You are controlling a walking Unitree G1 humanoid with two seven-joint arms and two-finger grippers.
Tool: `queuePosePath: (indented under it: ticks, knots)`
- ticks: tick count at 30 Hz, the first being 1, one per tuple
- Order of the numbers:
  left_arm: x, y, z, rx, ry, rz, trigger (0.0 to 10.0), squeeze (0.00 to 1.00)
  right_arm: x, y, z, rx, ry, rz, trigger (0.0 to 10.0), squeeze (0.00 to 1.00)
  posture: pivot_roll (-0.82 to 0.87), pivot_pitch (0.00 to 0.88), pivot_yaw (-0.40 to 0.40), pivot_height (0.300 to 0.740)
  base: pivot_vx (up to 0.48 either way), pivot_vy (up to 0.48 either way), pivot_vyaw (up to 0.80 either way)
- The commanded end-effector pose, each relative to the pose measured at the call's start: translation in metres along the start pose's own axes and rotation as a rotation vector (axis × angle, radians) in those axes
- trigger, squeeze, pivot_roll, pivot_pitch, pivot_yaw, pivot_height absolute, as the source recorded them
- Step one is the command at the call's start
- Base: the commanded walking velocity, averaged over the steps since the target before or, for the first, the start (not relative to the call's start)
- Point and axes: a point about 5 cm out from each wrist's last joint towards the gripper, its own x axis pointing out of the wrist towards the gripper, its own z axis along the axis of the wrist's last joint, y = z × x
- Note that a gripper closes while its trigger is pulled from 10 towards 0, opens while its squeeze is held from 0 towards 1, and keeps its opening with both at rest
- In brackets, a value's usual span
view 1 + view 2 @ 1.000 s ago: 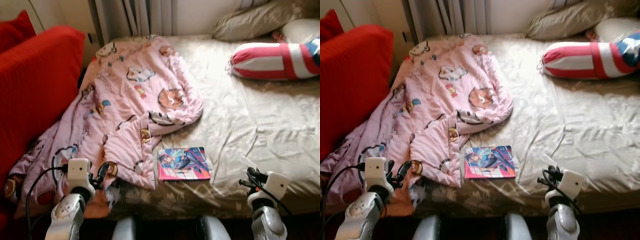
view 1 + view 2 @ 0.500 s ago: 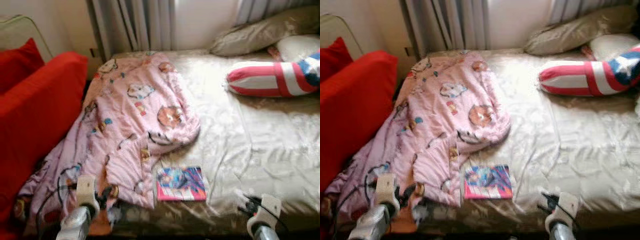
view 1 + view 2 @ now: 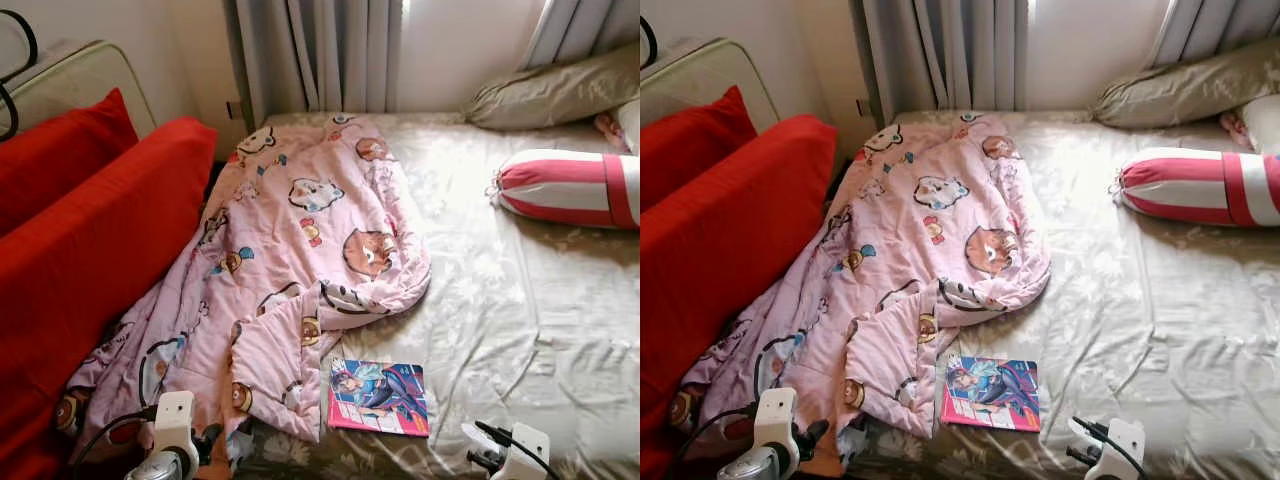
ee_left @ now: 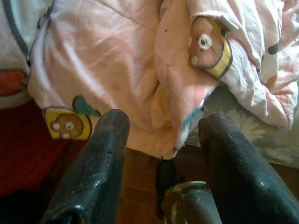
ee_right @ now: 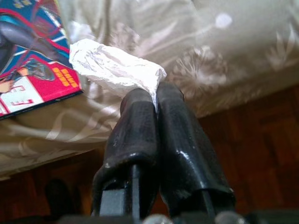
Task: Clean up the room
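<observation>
Seen from the head camera: a bed (image 3: 560,300) with a beige floral sheet, a pink cartoon-print blanket (image 3: 290,260) sprawled from 12 o'clock down to 7 o'clock and spilling over the near edge beside a red sofa (image 3: 90,250). At 5 o'clock from the blanket's folded corner, a bright comic book (image 3: 380,397), flat on the sheet near the bed's front edge. At 2 o'clock, a red-and-white striped bolster (image 3: 565,188), with a beige pillow (image 3: 550,95) behind it near grey curtains (image 3: 320,55). Low at 7 o'clock, the left gripper (image 4: 161,140), fingers spread wide and holding nothing, hovering just before the blanket's hanging hem above dark wood floor (image 5: 261,144). Low at 5 o'clock, the right gripper (image 5: 155,100), fingers pressed together and pinching the end of a crumpled white wrapper (image 5: 114,70), held just off the bed's front edge, close beside the comic book's corner.
</observation>
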Motion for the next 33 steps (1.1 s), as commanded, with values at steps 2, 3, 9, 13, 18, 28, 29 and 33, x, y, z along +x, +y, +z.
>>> queuePosePath:
  ticks: [2,3,9,13,18,28,29,33]
  knots:
    - [-0.006,0.011,-0.017,0.011,0.054,0.029,10.0,0.0,-0.001,0.005,-0.004,-0.014,0.009,0.017,10.0,0.0,0.02,0.0,0.049,0.74,0.0,0.0,0.79]
    - [-0.006,0.011,-0.017,0.011,0.054,0.029,10.0,0.0,-0.001,0.005,-0.004,-0.014,0.009,0.017,10.0,0.0,0.02,0.0,0.049,0.74,0.0,0.0,0.79]
    - [-0.01,0.017,-0.028,0.016,0.092,0.057,10.0,0.0,-0.001,0.008,-0.007,-0.03,0.025,0.017,10.0,0.0,0.01,0.0,0.054,0.74,0.0,0.0,0.8]
    - [-0.011,0.015,-0.031,0.012,0.104,0.06,10.0,0.0,-0.001,0.009,-0.008,-0.023,0.029,0.013,10.0,0.0,0.01,0.0,0.054,0.74,0.0,0.0,0.8]
    - [-0.012,0.013,-0.037,0.0,0.122,0.067,10.0,0.0,-0.001,0.01,-0.008,-0.03,0.035,0.019,10.0,0.0,0.02,0.0,0.051,0.74,0.0,0.0,0.8]
    - [-0.013,0.011,-0.042,-0.014,0.135,0.081,10.0,0.0,0.0,0.01,-0.007,-0.043,0.034,0.032,10.0,0.0,0.02,0.0,0.045,0.74,0.0,0.0,0.8]
    - [-0.013,0.01,-0.043,-0.016,0.136,0.081,10.0,0.0,0.0,0.009,-0.007,-0.044,0.034,0.032,10.0,0.0,0.02,0.0,0.044,0.74,0.0,0.0,0.8]
    - [-0.013,0.009,-0.043,-0.023,0.135,0.079,10.0,0.0,-0.001,0.007,-0.007,-0.036,0.033,0.028,10.0,0.0,0.02,0.0,0.042,0.74,0.0,0.0,0.8]
